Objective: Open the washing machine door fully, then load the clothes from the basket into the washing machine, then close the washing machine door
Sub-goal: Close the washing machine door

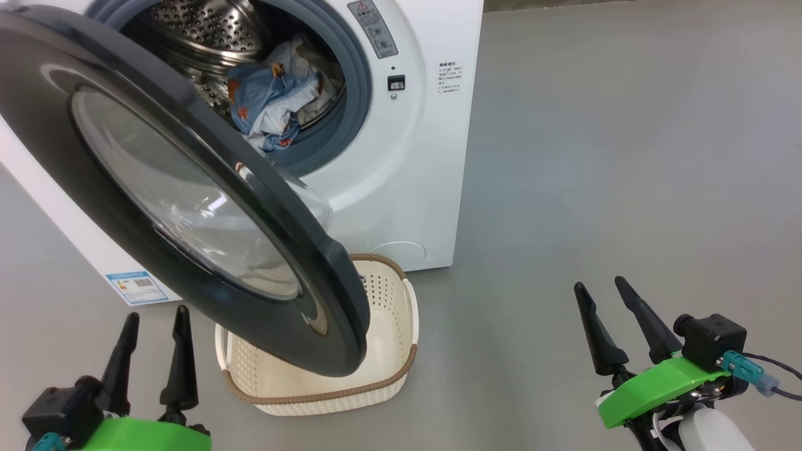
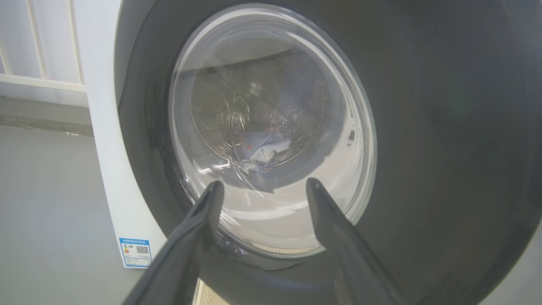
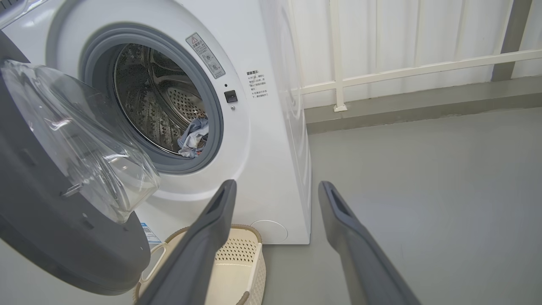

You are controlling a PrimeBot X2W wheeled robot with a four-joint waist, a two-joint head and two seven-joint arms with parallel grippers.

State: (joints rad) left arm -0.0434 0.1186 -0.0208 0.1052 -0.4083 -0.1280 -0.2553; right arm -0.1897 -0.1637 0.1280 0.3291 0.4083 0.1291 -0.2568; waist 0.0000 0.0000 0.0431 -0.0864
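Observation:
The washing machine (image 1: 413,156) (image 3: 271,140) stands with its door (image 1: 188,194) (image 2: 444,127) (image 3: 63,220) swung out, partly open, over the basket (image 1: 401,351) (image 3: 241,262). Light-blue clothes (image 1: 269,103) (image 3: 194,137) lie inside the steel drum; through the door glass they show too (image 2: 264,148). What shows of the cream basket holds nothing; the door hides part of it. My left gripper (image 1: 156,319) (image 2: 262,186) is open, low at the left, facing the door's outer glass. My right gripper (image 1: 604,291) (image 3: 275,186) is open at the lower right, away from the machine.
Grey floor (image 1: 626,156) spreads wide to the right of the machine. A white railing and wall (image 3: 402,63) run behind. A blue label sticker (image 1: 135,287) marks the machine's lower left corner.

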